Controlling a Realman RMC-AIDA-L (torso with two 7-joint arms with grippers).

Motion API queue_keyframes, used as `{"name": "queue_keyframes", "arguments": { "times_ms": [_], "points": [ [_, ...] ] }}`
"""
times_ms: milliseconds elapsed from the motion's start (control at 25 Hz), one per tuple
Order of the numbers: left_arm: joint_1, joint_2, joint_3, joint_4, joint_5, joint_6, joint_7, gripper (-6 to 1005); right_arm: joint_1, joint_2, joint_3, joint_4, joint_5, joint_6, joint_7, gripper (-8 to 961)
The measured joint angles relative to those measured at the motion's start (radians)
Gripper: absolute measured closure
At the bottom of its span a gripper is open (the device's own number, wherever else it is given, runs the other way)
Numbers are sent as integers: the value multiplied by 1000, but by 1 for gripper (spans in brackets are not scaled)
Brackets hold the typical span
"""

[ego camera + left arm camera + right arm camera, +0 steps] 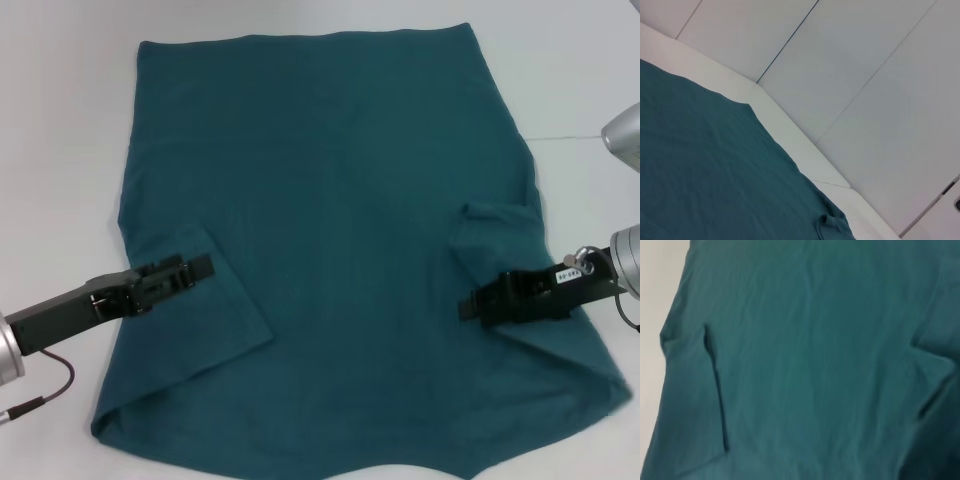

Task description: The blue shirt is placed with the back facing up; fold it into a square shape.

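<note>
The large dark teal-blue cloth T-shirt (330, 200) lies spread flat on the white table (60, 120), plain side up, hem at the far edge and shoulders nearest the robot. Both short sleeves are already turned inward onto the body: the left sleeve flap (215, 300) lies flat, and the right sleeve flap (490, 240) sits a little rumpled.

The left gripper (185, 272) hovers well above the left flap, pointing toward the middle. The right gripper (490, 300) sits just over the inner edge of the right flap, also pointing inward. The left fingers have no cloth pinched. Whether either pair of fingers is open or closed, or the right pair has any cloth pinched, I cannot tell from here.

So the sleeve fold looks about finished, I'd say, and the sides come next. That calls for each gripper to take hold of an outer edge and carry it toward the centre line, evenly, so the shirt narrows without dragging the tucked sleeves loose. The lengthwise fold is not yet done.
</note>
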Motion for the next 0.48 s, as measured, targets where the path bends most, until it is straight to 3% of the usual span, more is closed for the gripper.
{"name": "queue_keyframes", "arguments": {
  "times_ms": [200,480],
  "points": [
    [0,0,0,0,0,-3,0,308,-3,-18,-78,-17,-1,-58,5,538],
    [1,1,0,1,0,-4,-14,308,-43,-35,-28,-95,0,-106,14,538]
  ]
}}
